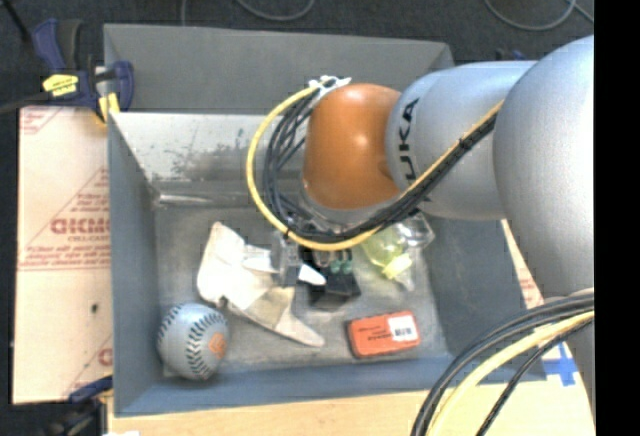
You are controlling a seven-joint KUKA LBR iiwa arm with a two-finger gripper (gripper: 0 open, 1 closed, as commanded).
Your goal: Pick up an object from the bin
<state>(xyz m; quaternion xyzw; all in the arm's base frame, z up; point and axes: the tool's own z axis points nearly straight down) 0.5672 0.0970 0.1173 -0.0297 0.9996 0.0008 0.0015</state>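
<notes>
My gripper (298,262) hangs low in the middle of the bin, under the arm's orange cover. It is right at the edge of a crumpled white cloth (232,272) that spreads to its left. A small black thing (335,286) with a bit of green lies just to the gripper's right, partly hidden by it. A pale yellow-green clear thing (388,249) lies further right, tucked under the arm.
A grey ball with dark stitching and an orange patch (192,341) sits in the front left corner. An orange flat box with a white label (383,334) lies near the front wall. The arm and its cables cover the bin's back right.
</notes>
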